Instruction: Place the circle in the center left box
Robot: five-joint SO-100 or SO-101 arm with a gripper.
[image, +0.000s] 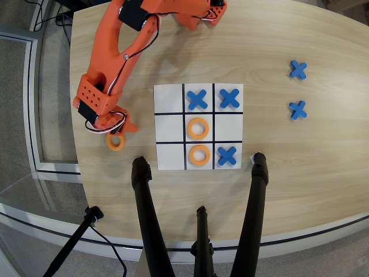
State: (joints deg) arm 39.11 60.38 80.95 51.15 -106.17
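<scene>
The circle (pixel 116 141) lies flat on the bare table (pixel 300 167), off the left side of the grid in the overhead view and well apart from the paper's edge. The gripper (pixel 117 130) hangs right over it, its orange fingers (pixel 128 125) covering the ring's upper edge, so the ring sits just below the tips as this view shows it. A ring has no long axis, so any approach angle would do; what matters is that one finger goes through the hole or that both straddle the rim.

Whether the fingers are parted or closed cannot be told from above, since the wrist body hides the gap. They do not appear to carry anything yet, and the ring seems to rest on the wood.

The center left box (pixel 229 124), the middle-row cell between two empty cells (pixel 229 98), is empty and lies to the right, short of the orange ring (pixel 198 128) in the grid's middle cell.
</scene>
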